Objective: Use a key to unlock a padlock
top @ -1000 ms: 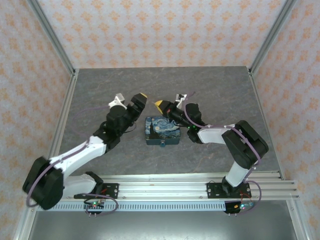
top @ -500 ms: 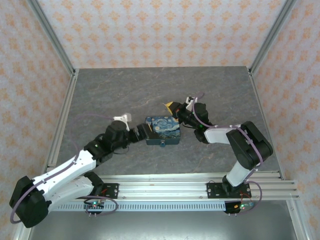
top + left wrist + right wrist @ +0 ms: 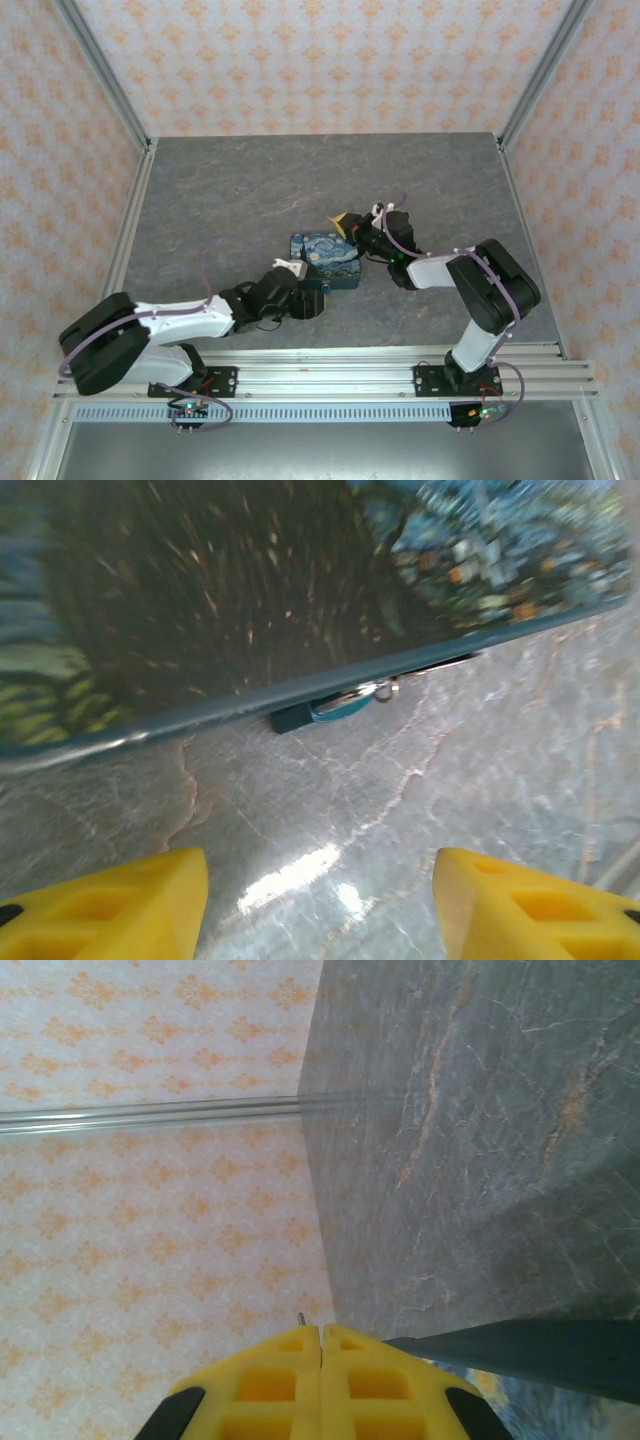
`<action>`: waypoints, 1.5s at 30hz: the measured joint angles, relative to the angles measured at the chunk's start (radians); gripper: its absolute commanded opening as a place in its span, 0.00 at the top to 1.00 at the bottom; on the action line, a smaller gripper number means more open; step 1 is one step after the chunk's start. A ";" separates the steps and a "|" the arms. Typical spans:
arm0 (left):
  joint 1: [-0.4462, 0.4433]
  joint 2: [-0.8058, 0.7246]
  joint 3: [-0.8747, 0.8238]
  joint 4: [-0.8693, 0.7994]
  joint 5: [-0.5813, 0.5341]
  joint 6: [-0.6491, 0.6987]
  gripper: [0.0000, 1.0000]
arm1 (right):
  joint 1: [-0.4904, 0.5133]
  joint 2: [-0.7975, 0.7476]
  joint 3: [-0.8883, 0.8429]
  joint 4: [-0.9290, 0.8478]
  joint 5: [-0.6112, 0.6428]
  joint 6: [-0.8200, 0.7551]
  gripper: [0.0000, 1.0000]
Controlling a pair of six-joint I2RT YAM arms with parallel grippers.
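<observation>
Midway across the grey desk sits one box, painted face up. One padlock pokes out at the box's near edge. Of the two arms, the left lies low along the near side, its hand facing the padlock with fingers apart and nothing between them. The right arm bends toward the box's far right corner, its hand pressed together.

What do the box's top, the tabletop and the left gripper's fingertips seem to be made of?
Box: glossy printed painting on top, perhaps over metal or plastic; teal edge catches light. Tabletop: grey veined stone-look surface, semi-gloss, with a bright glare patch. Left fingertips: matte yellow moulded plastic, with recessed pockets.
</observation>
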 measured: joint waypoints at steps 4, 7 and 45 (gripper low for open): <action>0.000 0.088 0.003 0.073 -0.033 0.032 0.45 | 0.007 0.006 0.000 0.001 0.003 0.000 1.00; 0.000 0.119 0.003 0.134 -0.069 0.058 0.47 | 0.016 0.016 -0.001 0.003 0.006 0.000 1.00; 0.023 0.366 0.017 0.606 -0.128 0.018 0.55 | 0.024 0.070 -0.011 0.098 0.029 -0.001 1.00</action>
